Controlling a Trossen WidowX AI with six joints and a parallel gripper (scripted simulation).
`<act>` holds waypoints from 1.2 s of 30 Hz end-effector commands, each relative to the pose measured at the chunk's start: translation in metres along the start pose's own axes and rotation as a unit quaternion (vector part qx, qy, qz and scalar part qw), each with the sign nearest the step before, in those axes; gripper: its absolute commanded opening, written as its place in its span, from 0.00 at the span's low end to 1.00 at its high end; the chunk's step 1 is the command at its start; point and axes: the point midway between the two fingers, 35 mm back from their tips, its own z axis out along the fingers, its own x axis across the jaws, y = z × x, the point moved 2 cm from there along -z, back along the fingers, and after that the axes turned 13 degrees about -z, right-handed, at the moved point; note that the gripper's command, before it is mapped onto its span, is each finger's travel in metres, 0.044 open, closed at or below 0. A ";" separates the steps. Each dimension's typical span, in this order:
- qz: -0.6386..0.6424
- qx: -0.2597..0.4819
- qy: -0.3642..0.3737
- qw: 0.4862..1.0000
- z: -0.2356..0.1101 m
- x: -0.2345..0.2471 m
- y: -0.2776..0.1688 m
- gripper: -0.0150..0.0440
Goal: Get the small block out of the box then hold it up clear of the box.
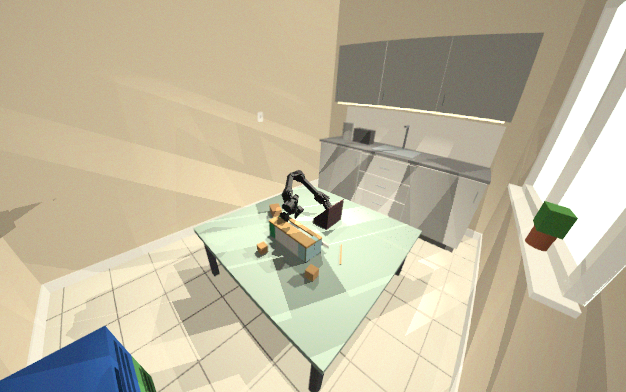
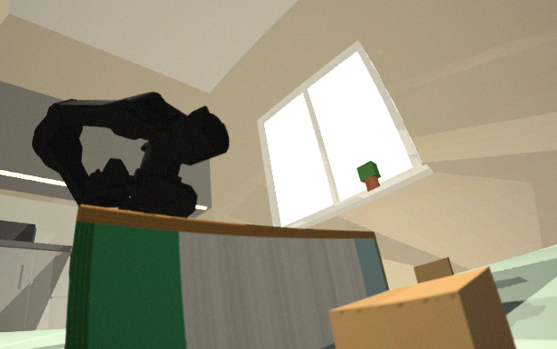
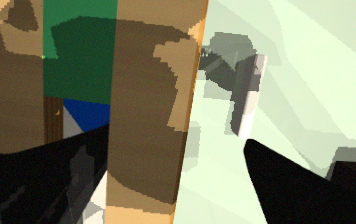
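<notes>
Covering a tiled kitchen floor (image 1: 150, 310), the pale-green table (image 1: 350, 280) holds 3 cardboard cubes (image 1: 312, 272).

Arm (image 1: 305, 186) folded over, tool (image 1: 291, 212) pointing down (fingers wide, empty).

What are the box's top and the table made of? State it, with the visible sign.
Box top: looks like wood, matte tan-brown, though no grain shows. Table: pale green, glossy, perhaps glass or lacquer; light streaks and shadows lie sharp on it. The gripper hangs open, one finger down in the slot in the box's top.

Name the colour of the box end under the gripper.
Green, clearest in the exterior view.
</notes>
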 end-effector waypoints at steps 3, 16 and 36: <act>0.008 -0.006 -0.004 1.000 0.005 0.000 0.005 0.93; 0.008 -0.006 -0.004 1.000 0.005 0.000 0.005 0.93; -0.001 -0.001 0.007 1.000 -0.052 0.000 0.010 0.93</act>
